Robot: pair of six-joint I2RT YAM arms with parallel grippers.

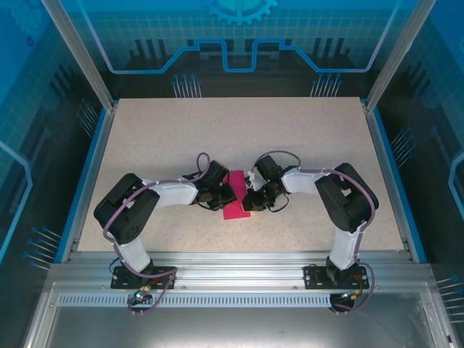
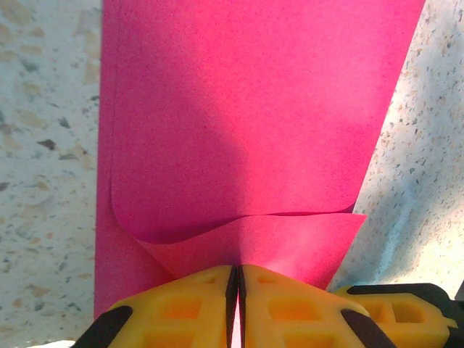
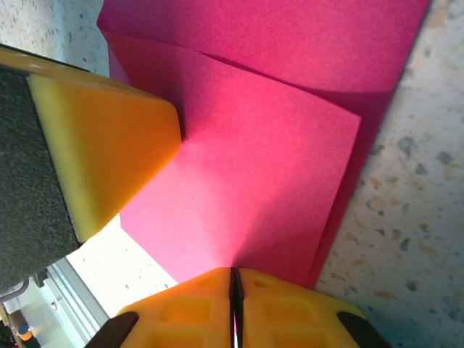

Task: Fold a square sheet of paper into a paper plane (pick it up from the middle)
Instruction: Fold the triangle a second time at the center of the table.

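Top external view: a speckled beige bench (image 1: 181,130) sits inside a blue-walled enclosure, with an aluminium frame (image 1: 232,272) along its near edge. The pink paper (image 1: 233,209) lies midway between the left and right edges, closer to the near edge than the far one. The left gripper (image 1: 223,196) and right gripper (image 1: 251,197) meet over it from either side, their bent arms crowding the near strip. The far half of the bench and the stretches toward both side edges are bare, leaving open room there.

Left wrist view: the left gripper (image 2: 233,290) has its yellow jaws slightly parted at the near tip of the paper (image 2: 246,109). A layer is folded over and curls up at its lower edge, above a triangular flap. Bare bench (image 2: 43,145) shows on both sides of the paper's long straight edges.

Right wrist view: the right gripper (image 3: 233,293) is clamped on a corner of the paper (image 3: 261,167), which shows stacked layers and a diagonal edge. A yellow finger (image 3: 101,138) with a black outer face presses against the paper from the left, close by. Bare bench (image 3: 413,217) lies to the right.
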